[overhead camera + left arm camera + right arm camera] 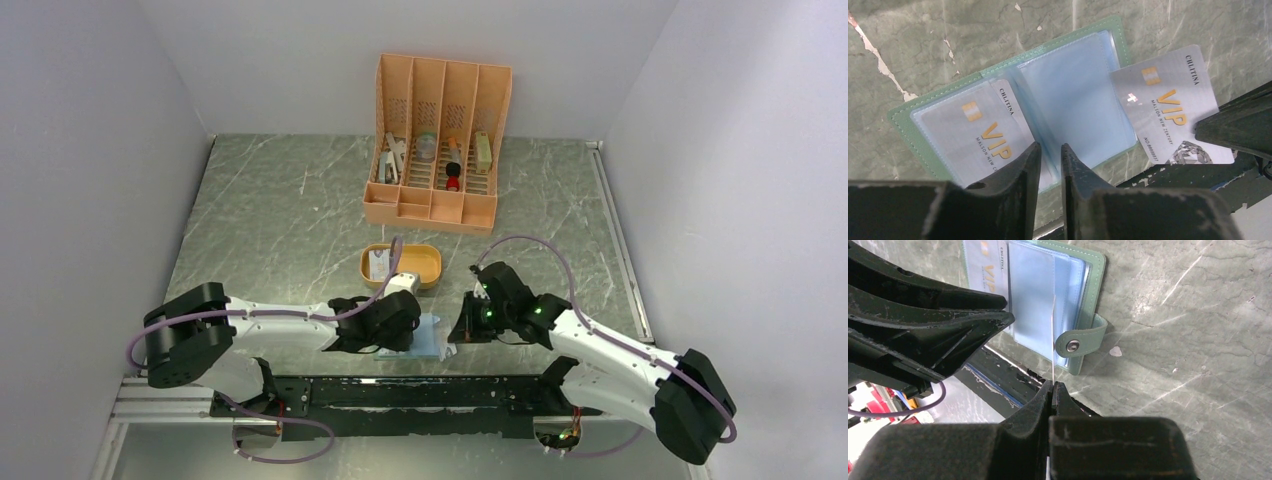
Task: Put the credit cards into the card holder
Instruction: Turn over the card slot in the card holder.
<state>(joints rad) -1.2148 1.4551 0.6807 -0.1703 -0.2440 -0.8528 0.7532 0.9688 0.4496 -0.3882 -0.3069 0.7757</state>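
The grey-green card holder point(1003, 65) lies open near the table's front edge point(430, 340). One credit card point(975, 132) marked VIP sits in its left clear pocket. My left gripper point(1050, 152) hangs over the fold, jaws a narrow slit apart, with clear pocket leaves in the gap; whether they are pinched is unclear. My right gripper point(1052, 385) is shut on a second credit card point(1163, 107), seen edge-on as a thin white line point(1053, 340). That card's left edge reaches over the holder's right pocket. The holder's snap tab point(1080, 342) sticks out to the right.
An orange oval tray point(428, 264) just beyond the holder holds another card point(379, 264). A tall orange slotted organizer point(440, 150) with small items stands at the back. The black rail of the arm mount point(998, 375) runs right beside the holder's near edge.
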